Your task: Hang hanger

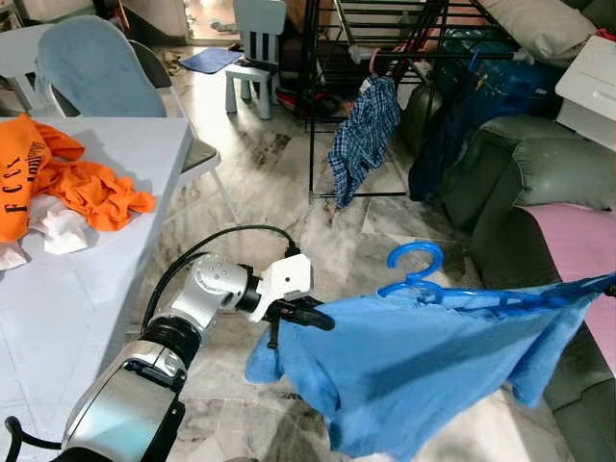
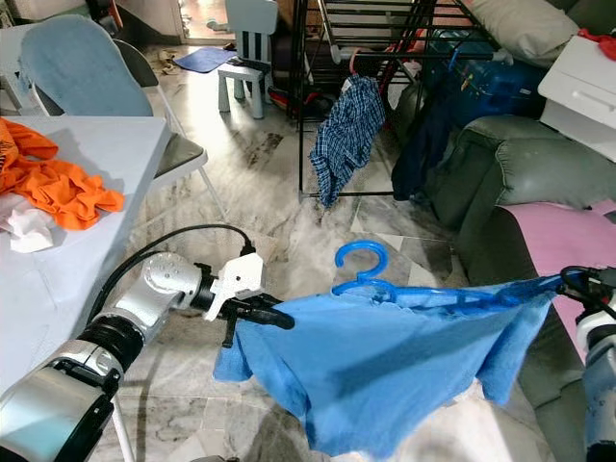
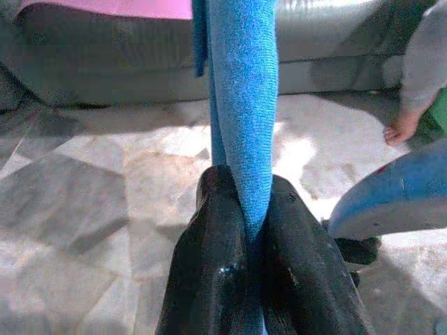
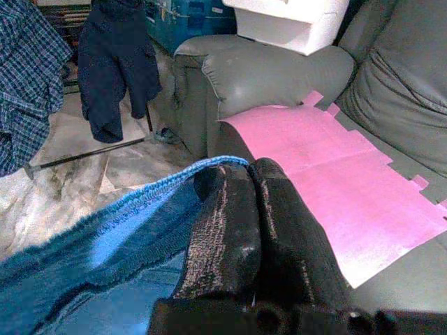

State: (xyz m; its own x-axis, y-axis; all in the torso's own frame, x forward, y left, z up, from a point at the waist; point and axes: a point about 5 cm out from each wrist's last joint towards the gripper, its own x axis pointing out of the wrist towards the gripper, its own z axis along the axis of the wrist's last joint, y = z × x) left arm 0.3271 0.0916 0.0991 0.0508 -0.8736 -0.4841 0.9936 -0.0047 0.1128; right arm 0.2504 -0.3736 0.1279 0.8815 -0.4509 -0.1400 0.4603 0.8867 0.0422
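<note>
A blue garment (image 1: 423,361) hangs spread on a blue plastic hanger (image 1: 422,274), whose hook sticks up above the cloth. My left gripper (image 1: 310,315) is shut on the garment's left edge; in the left wrist view the blue cloth (image 3: 244,105) runs out from between the black fingers (image 3: 209,265). My right gripper (image 2: 587,284) is shut on the garment's right edge, with blue hem (image 4: 140,202) beside its fingers (image 4: 230,223). A black drying rack (image 1: 385,38) stands ahead, holding a plaid shirt (image 1: 364,135) and dark trousers (image 4: 115,66).
A grey table (image 1: 106,250) at the left carries an orange garment (image 1: 67,178). A grey sofa (image 1: 525,173) with a pink sheet (image 4: 328,167) lies at the right. A light-blue child's chair (image 1: 255,53) stands further back. A person's foot (image 3: 401,129) appears on the floor.
</note>
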